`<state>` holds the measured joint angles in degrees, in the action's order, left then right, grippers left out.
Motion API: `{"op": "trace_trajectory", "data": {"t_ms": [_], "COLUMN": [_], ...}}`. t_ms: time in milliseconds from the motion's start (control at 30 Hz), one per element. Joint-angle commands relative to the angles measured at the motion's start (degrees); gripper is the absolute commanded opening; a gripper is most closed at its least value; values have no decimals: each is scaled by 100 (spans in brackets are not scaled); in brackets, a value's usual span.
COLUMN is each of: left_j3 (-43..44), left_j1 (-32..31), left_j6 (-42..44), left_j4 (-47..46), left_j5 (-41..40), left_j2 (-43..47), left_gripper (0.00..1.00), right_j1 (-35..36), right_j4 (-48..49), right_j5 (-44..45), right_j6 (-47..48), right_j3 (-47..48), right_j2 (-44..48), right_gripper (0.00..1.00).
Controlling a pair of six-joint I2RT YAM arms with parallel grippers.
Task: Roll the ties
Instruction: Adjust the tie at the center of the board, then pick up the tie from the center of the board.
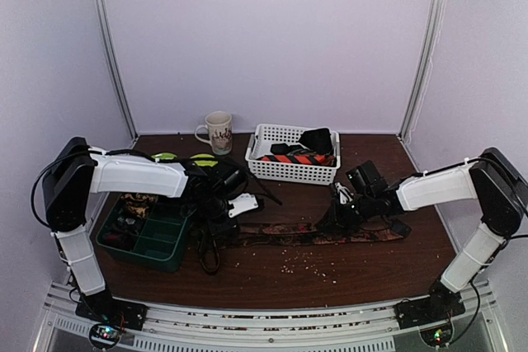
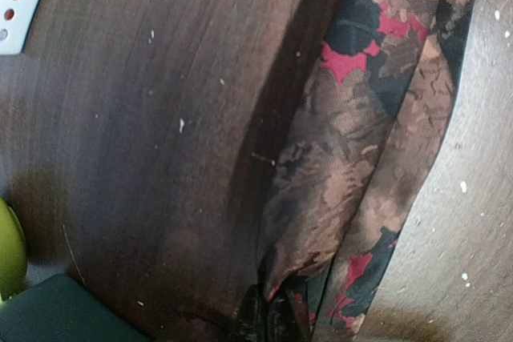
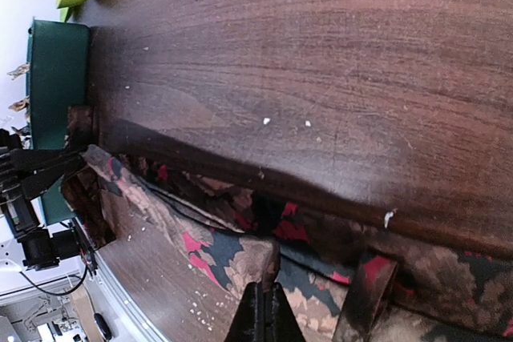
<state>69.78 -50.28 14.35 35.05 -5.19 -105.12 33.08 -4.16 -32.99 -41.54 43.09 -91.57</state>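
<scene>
I see open room on the table (image 1: 363,274) mainly along the near strip in front of the patterned tie (image 1: 313,235), up to the metal rail (image 1: 272,319) at the near edge, and between the tie and the white basket (image 1: 262,166) further back. Pale walls close off the back and both sides. The tie lies stretched left to right across the middle of the table, a brown fabric with dark and red blotches, folded lengthwise so that its layers overlap. The left fingers (image 2: 252,318) are pinched on its left end, where the cloth gathers into a peak. The right fingers (image 3: 255,318) are pressed together on a raised fold of the tie nearer its right end. A striped tie (image 1: 299,158) and a black tie (image 1: 318,138) sit in the basket. A dark green tray (image 1: 169,255) sits just beside the tie's left end, close under the left arm. A mug (image 1: 219,132) stands at the back beside the basket, with a yellow-green object (image 1: 202,160) in front of it. White specks (image 1: 309,265) are scattered on the near strip.
</scene>
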Motion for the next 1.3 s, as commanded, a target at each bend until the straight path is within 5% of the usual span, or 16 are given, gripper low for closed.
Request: {"op": "trace_trajectory", "data": {"t_ms": [0, 167, 333, 500, 1000, 1267], "left_j3": [-145, -72, -41, -155, 877, 1571], "left_j1": [62, 56, 45, 45, 46, 32], "left_j6": [5, -19, 72, 11, -1221, -1526], "left_j4": [113, -16, -148, -779, -2843, -2821], "left_j5": [-59, 384, 1286, 1601, 2125, 2420], "left_j2": [233, 131, 256, 652, -1015, -1919], "left_gripper": [0, 3, 38, 46, 48, 47], "right_j1": [92, 93, 93, 8, -544, -690], "right_j4": [-13, -215, -220, -410, -463, -499], "right_j5": [350, 555, 524, 567, 426, 373], "right_j6": [-111, -60, -200, -143, 48, 108], "right_j3": [147, -56, -63, -67, -625, -737], "right_j2": [-248, -113, 287, 844, 1506, 1598], "right_gripper": [0, 7, 32, 45, 43, 42]}}
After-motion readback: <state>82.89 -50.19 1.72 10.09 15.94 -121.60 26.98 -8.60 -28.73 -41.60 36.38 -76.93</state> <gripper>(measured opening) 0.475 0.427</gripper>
